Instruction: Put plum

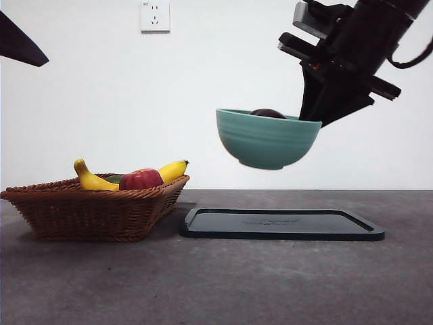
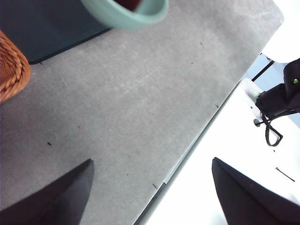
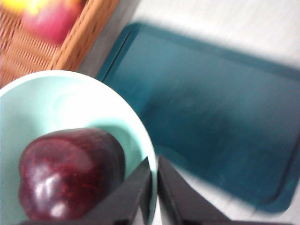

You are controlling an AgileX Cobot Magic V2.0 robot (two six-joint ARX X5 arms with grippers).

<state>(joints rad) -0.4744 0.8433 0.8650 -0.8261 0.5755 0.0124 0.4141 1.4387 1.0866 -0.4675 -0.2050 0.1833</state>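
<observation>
The dark maroon plum (image 3: 70, 173) lies inside a teal bowl (image 1: 267, 139); only its top (image 1: 268, 114) shows above the rim in the front view. My right gripper (image 3: 153, 176) is shut on the bowl's rim (image 3: 152, 187) and holds the bowl in the air above the dark tray (image 1: 281, 223). The bowl's edge also shows in the left wrist view (image 2: 129, 14). My left gripper (image 2: 150, 187) is open and empty, over the grey table near its edge, away from the bowl.
A wicker basket (image 1: 88, 210) at the left holds a banana (image 1: 95, 179), a red apple (image 1: 141, 179) and a second banana (image 1: 172, 169). The dark tray (image 3: 211, 117) lies flat beside the basket (image 3: 61, 42). The table's edge (image 2: 187, 154) runs beside my left gripper.
</observation>
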